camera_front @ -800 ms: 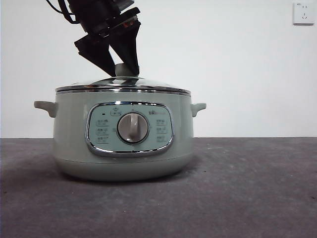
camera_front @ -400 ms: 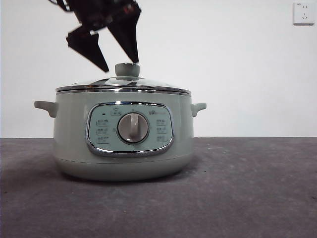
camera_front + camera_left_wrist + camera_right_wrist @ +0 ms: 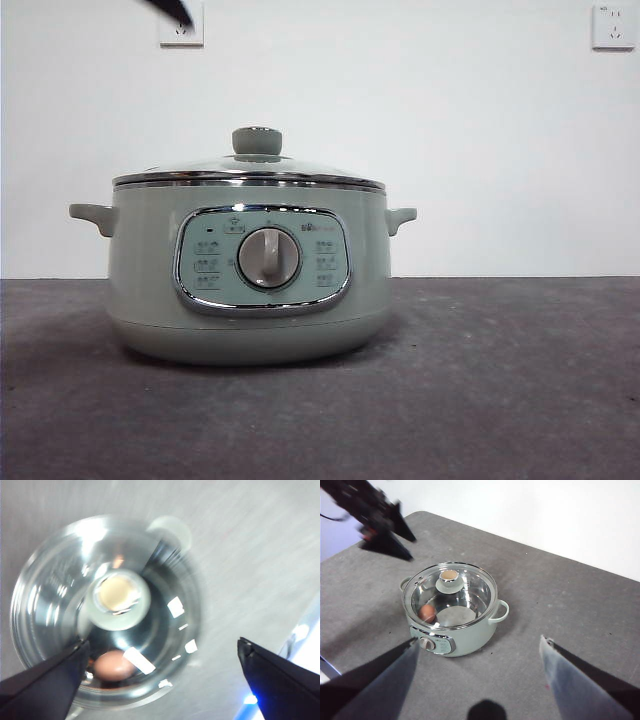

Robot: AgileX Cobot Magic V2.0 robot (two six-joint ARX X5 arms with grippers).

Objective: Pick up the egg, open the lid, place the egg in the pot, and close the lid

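In the front view you had the pot (image 3: 248, 280) standing on the dark table (image 3: 500, 390), with the lid (image 3: 250, 170) seated on its rim and the knob (image 3: 257, 140) upright and free. Only a black tip of a gripper showed at the top edge, over a wall socket (image 3: 181, 28); a second socket (image 3: 612, 26) sat at the far upper corner.

From the left wrist view you looked down through the blurred glass lid (image 3: 107, 610). The egg (image 3: 114, 665) lay inside the pot, near its wall. The left gripper (image 3: 160, 662) hung above with its jaws spread wide, holding nothing.

In the right wrist view your right gripper (image 3: 477, 650) stood well apart from the pot (image 3: 452, 612), jaws wide and empty. The egg (image 3: 427, 613) showed under the closed lid (image 3: 450, 595), and the left gripper (image 3: 395, 535) hung up beside the pot.
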